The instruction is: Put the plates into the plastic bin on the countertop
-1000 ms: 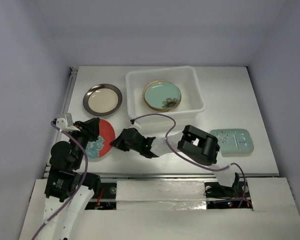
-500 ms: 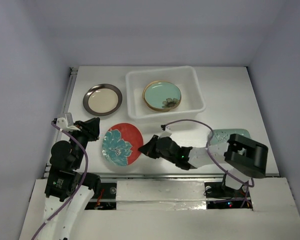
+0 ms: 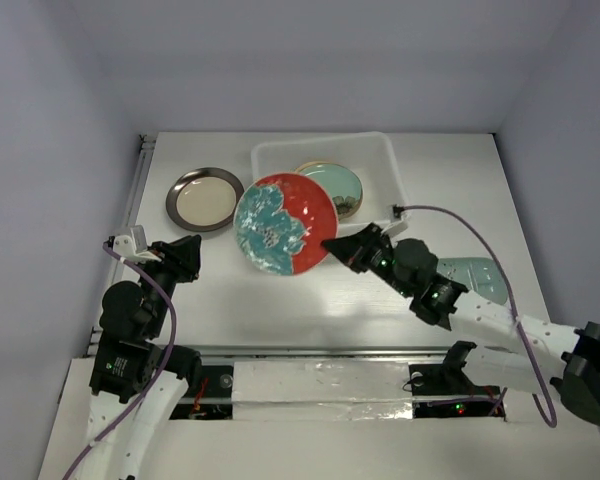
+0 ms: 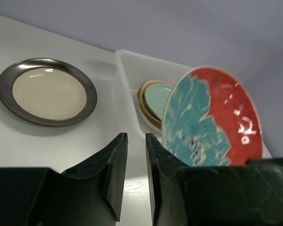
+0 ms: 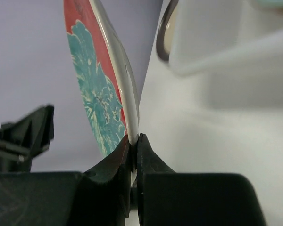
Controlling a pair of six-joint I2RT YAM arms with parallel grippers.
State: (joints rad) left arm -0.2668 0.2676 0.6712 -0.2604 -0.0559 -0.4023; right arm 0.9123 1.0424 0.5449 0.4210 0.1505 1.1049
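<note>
My right gripper (image 3: 332,243) (image 5: 134,139) is shut on the rim of the red-and-teal plate (image 3: 285,222) (image 5: 96,94). It holds the plate tilted on edge in the air, over the near left corner of the plastic bin (image 3: 392,160) (image 4: 127,61). A teal plate with a flower (image 3: 342,186) (image 4: 162,99) lies inside the bin, partly hidden by the lifted plate. The dark-rimmed cream plate (image 3: 205,198) (image 4: 47,92) rests on the countertop (image 3: 280,300) left of the bin. My left gripper (image 3: 185,255) (image 4: 137,136) hovers at the front left, slightly open with nothing between its fingers.
A pale green rectangular plate (image 3: 485,278) lies at the right, partly covered by my right arm. Pale lavender walls close in the countertop at the back and both sides. A purple cable (image 3: 460,215) arcs over the right arm.
The right gripper carried the red-and-teal plate from flat on the front-left countertop up and back toward the bin, now tilted on edge. The left arm stayed in place.
</note>
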